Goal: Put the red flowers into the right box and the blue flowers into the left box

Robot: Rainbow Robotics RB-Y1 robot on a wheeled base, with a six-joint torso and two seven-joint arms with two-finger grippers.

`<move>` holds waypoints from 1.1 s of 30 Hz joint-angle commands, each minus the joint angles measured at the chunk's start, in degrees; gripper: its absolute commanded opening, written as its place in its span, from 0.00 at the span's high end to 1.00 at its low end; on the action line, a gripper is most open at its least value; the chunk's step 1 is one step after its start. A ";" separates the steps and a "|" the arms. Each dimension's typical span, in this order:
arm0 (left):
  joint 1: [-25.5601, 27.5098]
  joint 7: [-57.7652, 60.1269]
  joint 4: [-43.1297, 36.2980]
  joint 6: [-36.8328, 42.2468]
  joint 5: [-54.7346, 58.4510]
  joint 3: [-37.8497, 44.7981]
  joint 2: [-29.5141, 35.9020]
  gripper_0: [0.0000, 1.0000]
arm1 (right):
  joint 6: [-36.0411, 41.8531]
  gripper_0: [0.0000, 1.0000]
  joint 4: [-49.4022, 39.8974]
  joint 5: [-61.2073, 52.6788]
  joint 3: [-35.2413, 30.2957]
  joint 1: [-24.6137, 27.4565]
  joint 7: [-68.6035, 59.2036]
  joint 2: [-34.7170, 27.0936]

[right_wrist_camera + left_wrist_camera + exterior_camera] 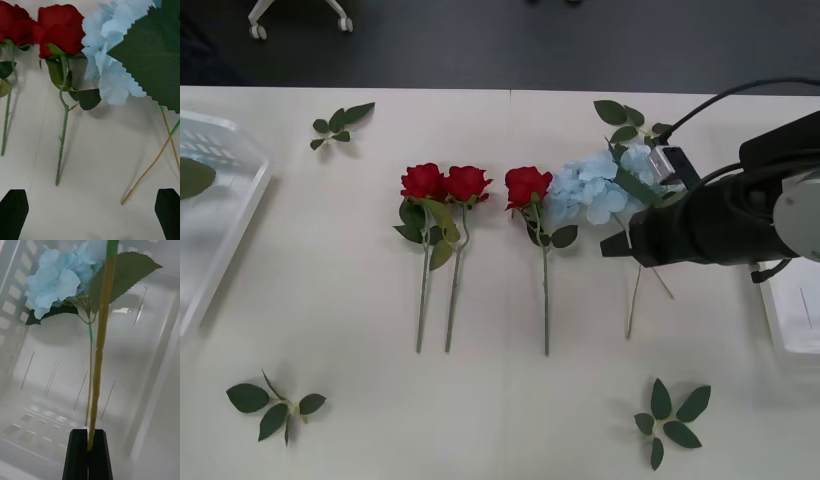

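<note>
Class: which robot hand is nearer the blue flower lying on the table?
Right. The right hand hovers open beside the blue flower; the left hand is over the left box.

Three red flowers (467,184) lie flat in a row, heads away from me, left of my right gripper (90,213). A blue flower (590,190) lies just ahead of it. My left gripper (88,450) pinches another blue flower's (60,279) stem over the left box (150,363). The right box (795,310) sits beyond my right arm.

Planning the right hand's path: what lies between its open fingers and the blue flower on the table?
In the right wrist view, bare table separates the right hand from the blue flower, crossed by its thin yellowish stems.
</note>
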 commanded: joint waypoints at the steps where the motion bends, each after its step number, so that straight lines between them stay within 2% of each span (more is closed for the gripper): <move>1: -2.73 1.44 3.02 -2.58 -3.03 -0.13 1.52 1.00 | -1.94 0.00 1.70 3.10 1.26 0.63 -1.88 -1.11; 7: -3.08 2.41 5.13 -4.51 -7.69 -1.89 1.43 0.99 | -3.17 0.00 4.25 7.84 1.78 1.95 -2.06 1.09; 11: -3.08 2.85 5.13 -4.42 -7.78 -1.97 1.43 0.90 | -4.75 0.00 5.57 8.46 2.22 2.65 -2.58 1.18; 12: -3.08 2.85 5.13 -4.51 -7.78 -2.24 1.52 0.85 | -5.90 0.00 5.83 8.63 2.22 3.00 -2.94 1.18; 13: -2.99 2.93 5.13 -4.51 -7.69 -2.33 1.52 0.75 | -6.51 0.00 6.10 8.81 2.22 3.27 -3.20 1.35; 14: -3.08 2.93 5.13 -4.51 -7.51 -2.33 1.43 0.50 | -7.48 0.00 6.71 8.98 2.22 3.53 -3.46 1.53; 15: -3.08 3.02 5.13 -4.51 -6.90 -2.41 1.43 0.32 | -8.62 0.00 7.24 9.07 2.31 3.88 -3.81 1.79; 18: -3.08 3.02 5.04 -4.51 -4.53 -2.59 1.52 0.02 | -10.64 0.00 8.82 9.69 3.10 3.97 -5.40 2.32; 23: -2.73 3.11 4.16 -4.42 2.77 -2.59 1.52 0.00 | -13.63 0.00 9.44 13.91 6.18 3.88 -10.67 2.41; 29: -0.62 3.90 -0.67 -4.34 14.81 -5.31 1.52 0.00 | -16.27 0.00 12.95 17.68 9.34 2.74 -12.78 3.20; 33: 0.00 11.72 -4.54 -4.42 21.14 -8.48 1.43 0.00 | -17.76 0.00 16.65 20.15 10.05 1.33 -13.13 5.22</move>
